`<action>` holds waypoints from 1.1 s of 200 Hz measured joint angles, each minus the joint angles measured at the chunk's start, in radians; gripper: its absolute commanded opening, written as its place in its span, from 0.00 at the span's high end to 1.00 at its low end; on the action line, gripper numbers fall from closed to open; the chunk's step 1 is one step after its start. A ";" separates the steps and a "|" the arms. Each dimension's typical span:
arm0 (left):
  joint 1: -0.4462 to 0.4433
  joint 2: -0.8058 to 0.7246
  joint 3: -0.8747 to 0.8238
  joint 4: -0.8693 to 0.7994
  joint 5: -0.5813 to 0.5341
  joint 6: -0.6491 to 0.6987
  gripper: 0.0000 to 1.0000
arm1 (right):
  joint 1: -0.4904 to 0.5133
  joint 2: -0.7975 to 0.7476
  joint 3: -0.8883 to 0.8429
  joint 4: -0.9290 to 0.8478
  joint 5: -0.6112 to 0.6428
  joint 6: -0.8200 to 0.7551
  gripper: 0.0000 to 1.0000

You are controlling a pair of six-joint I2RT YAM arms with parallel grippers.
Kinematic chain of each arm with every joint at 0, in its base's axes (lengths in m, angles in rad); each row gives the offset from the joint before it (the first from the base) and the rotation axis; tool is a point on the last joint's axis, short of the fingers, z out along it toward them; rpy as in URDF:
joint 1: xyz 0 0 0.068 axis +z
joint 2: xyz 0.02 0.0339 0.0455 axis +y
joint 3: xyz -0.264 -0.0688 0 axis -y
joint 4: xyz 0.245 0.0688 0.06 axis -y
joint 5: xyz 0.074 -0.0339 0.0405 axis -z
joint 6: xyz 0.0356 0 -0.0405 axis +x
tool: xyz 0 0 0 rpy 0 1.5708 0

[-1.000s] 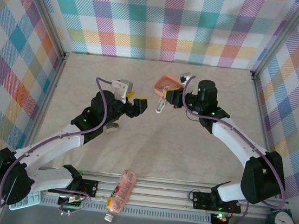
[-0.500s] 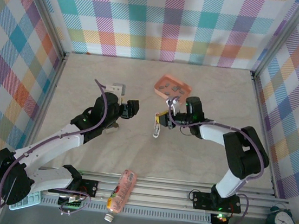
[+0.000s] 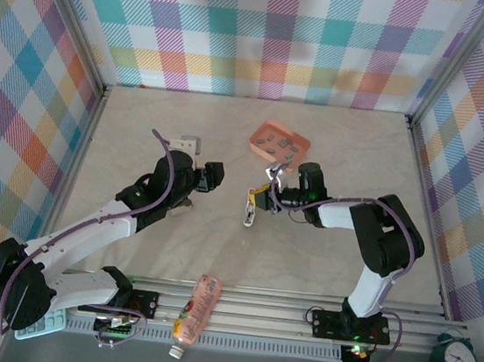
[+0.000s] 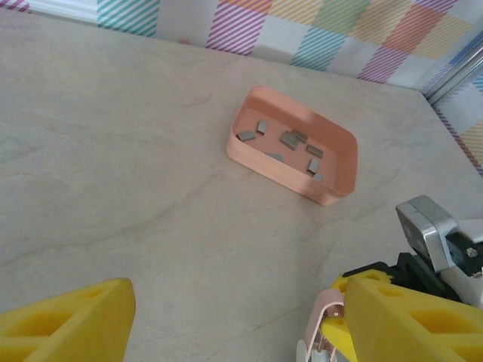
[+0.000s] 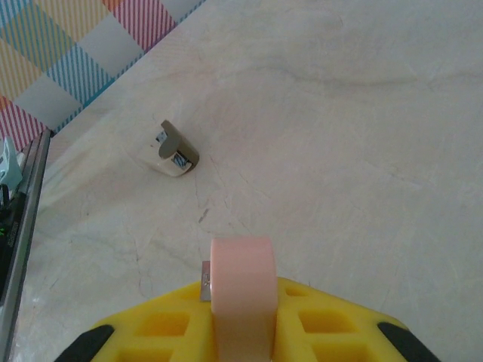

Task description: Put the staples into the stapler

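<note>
The stapler (image 3: 249, 208) is pale pink and white and lies low over the middle of the table, with my right gripper (image 3: 263, 199) shut on it. In the right wrist view its pink body (image 5: 241, 264) sticks out between the yellow fingers (image 5: 324, 324). My left gripper (image 3: 212, 176) hovers just left of it, open and holding nothing. In the left wrist view the stapler's end (image 4: 323, 320) shows beside the left gripper's right finger (image 4: 415, 324). Several grey staples (image 4: 290, 139) lie in the salmon-pink tray (image 4: 332, 192), which stands behind the stapler (image 3: 279, 141).
A small grey-and-white object (image 3: 192, 143) lies on the table beside the left arm, and also shows in the right wrist view (image 5: 175, 151). A pink bottle (image 3: 197, 308) lies across the front rail. Plaid walls enclose the table on three sides.
My right arm has folded down and carried the stapler from beside the tray toward the near middle of the table. The left gripper has drawn back slightly to the left.
</note>
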 measured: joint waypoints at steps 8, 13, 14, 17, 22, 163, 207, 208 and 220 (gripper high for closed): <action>0.000 0.002 -0.002 0.000 0.000 -0.004 0.28 | -0.001 0.002 -0.009 0.000 -0.003 0.000 0.77; 0.000 0.003 -0.003 0.000 0.000 -0.006 0.28 | -0.002 0.003 -0.015 0.000 -0.005 0.000 0.77; 0.000 0.003 -0.003 0.000 0.000 -0.007 0.28 | -0.002 0.003 -0.016 0.000 -0.005 0.000 0.77; 0.000 0.004 -0.003 0.000 0.000 -0.007 0.27 | -0.002 0.003 -0.019 0.000 -0.005 0.000 0.77; 0.000 0.005 -0.003 0.000 0.000 -0.009 0.27 | -0.003 0.003 -0.023 0.001 -0.007 0.000 0.77; 0.000 0.023 -0.005 0.000 -0.013 -0.015 0.28 | -0.041 0.090 -0.031 0.082 -0.037 0.019 0.58; 0.000 0.023 -0.005 0.000 -0.019 -0.018 0.28 | -0.042 0.080 -0.031 0.070 -0.017 0.054 0.48; 0.000 0.023 -0.005 0.000 -0.019 -0.018 0.28 | -0.042 0.078 -0.031 0.065 -0.013 0.057 0.48; 0.000 0.023 -0.005 -0.003 -0.026 -0.026 0.28 | -0.042 0.054 -0.031 0.026 0.008 0.075 0.46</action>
